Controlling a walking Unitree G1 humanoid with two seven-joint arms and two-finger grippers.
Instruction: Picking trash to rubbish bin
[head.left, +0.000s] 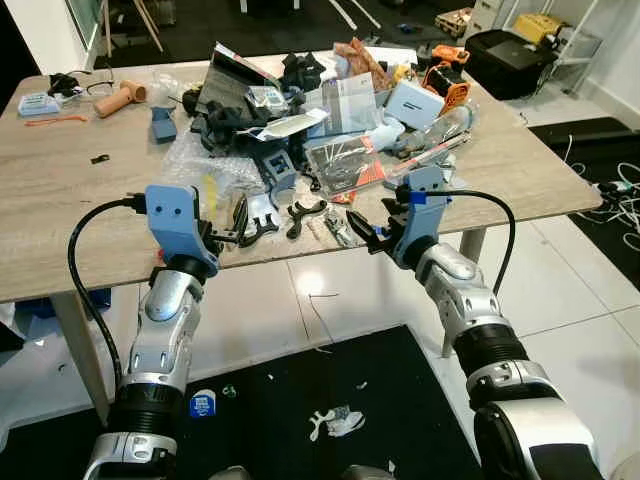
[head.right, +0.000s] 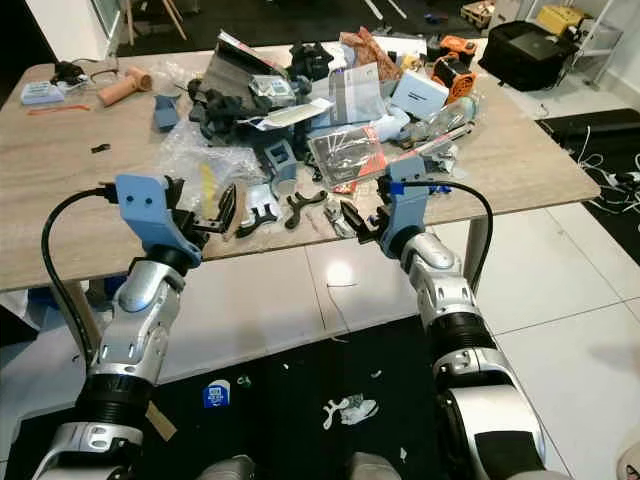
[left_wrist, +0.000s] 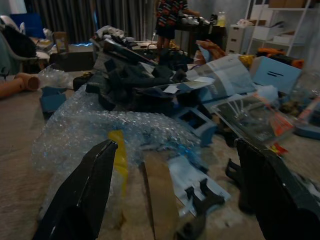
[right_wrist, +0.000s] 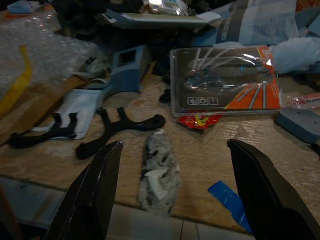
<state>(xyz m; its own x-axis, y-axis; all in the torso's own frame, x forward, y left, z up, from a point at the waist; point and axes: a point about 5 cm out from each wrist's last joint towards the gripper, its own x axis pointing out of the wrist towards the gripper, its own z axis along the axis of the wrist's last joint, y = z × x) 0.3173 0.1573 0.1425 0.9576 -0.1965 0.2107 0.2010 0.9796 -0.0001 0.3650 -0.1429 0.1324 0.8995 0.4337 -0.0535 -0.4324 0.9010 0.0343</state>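
Near table edge (head.left: 120, 275): cardboard strip, pale packet and black bracket ahead of left gripper (head.left: 228, 222), fingers spread. Blocking it further in: bubble wrap (left_wrist: 100, 132), then heap of black parts (left_wrist: 135, 85).

Right gripper (right_wrist: 172, 187), fingers spread, faces crumpled wrapper (right_wrist: 159, 170) at the edge. Black Y-shaped bracket (right_wrist: 117, 129) just beside wrapper; blister pack (right_wrist: 222, 82) behind. Open wood between wrapper and blue tape scrap (right_wrist: 225, 195).

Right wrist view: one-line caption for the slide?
Open right hand poised at the table edge over a crumpled grey wrapper, black brackets and blister pack beyond.
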